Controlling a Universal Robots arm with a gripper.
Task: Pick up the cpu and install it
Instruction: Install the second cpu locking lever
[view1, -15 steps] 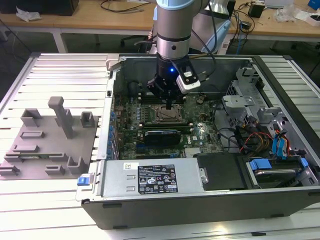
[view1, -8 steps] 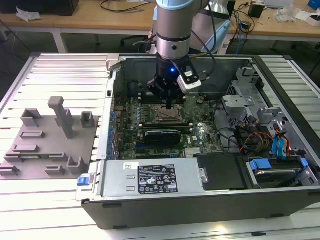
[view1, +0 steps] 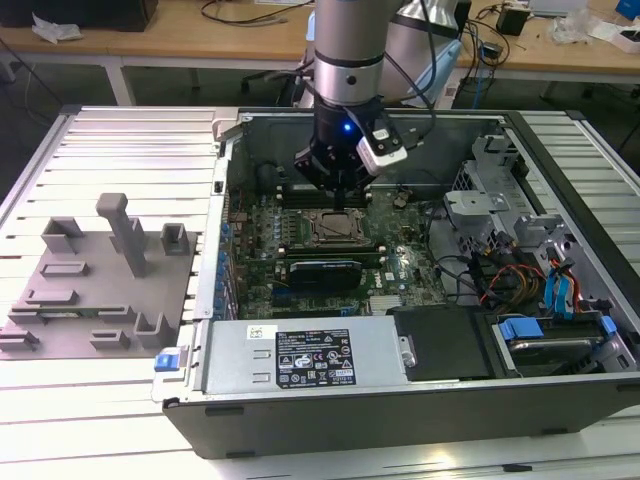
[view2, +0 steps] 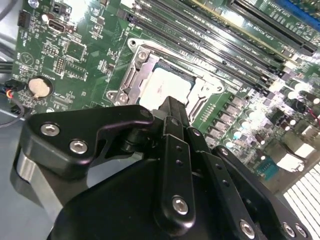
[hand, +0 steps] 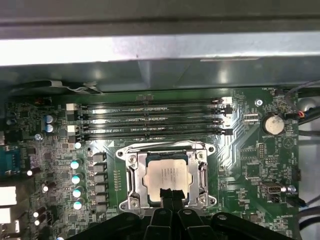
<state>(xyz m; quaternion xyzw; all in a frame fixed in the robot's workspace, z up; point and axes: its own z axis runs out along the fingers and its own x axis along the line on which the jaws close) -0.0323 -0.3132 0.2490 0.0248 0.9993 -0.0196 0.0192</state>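
Cpu (hand: 167, 175): lay in the socket frame (hand: 131, 175) on the green board (hand: 250, 160).
Jaws: were together, just above the cpu.
Around: memory slots (hand: 150, 120) beside the socket frame; grey plate (view1: 90, 290) well apart on the worktop (view1: 100, 400).

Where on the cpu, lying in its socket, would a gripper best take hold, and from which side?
Probably two opposite edges, from straight above: the cpu lies flat inside the socket frame, whose metal rim hems its sides, leaving little but the top exposed.

Exterior view high over the open case (view1: 300, 420); both wrist views close, past the tool (hand: 166, 194), onto one socket (hand: 132, 179).
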